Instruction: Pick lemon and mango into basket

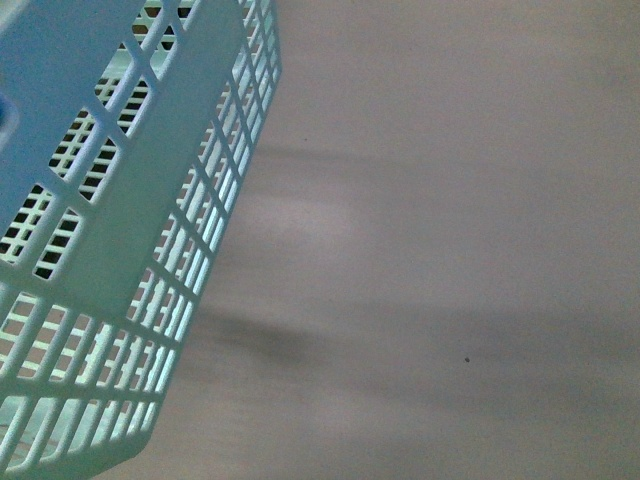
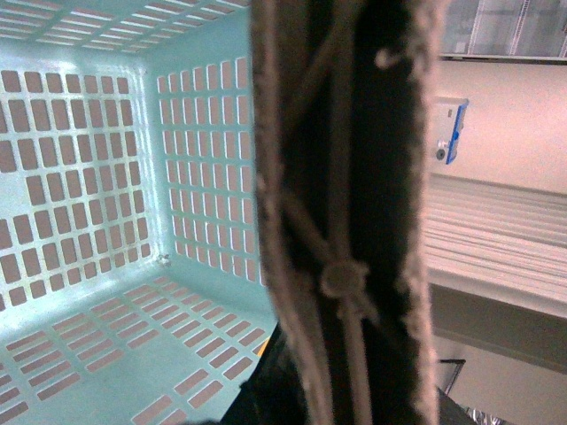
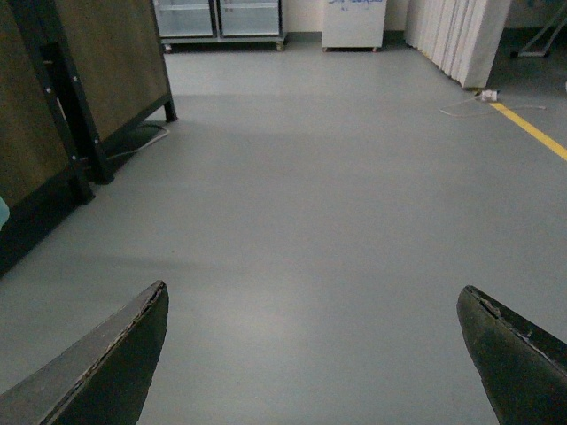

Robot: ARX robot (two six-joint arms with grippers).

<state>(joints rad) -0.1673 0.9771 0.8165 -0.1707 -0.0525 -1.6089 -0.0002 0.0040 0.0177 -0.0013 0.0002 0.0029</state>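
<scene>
basket (image 1: 100, 250): teal, slotted, tilted at the left of the front view, over a plain grey surface (image 1: 450, 250); no edge of it shows.
basket bottom: bare where the left wrist view shows it.
handle (image 2: 345, 221): ribbed, brown-grey, close across the left wrist camera.
lemon, mango: in no view.
left gripper: jaws hidden; cannot tell if open or closed, or whether gripping the handle.
right gripper (image 3: 312, 297): jaws spread wide, nothing between them, only floor (image 3: 310, 177) beyond.
step, judged: find the fruit first. Swing the right gripper toward the surface, jaws kept wide. Hold the basket steady.
</scene>
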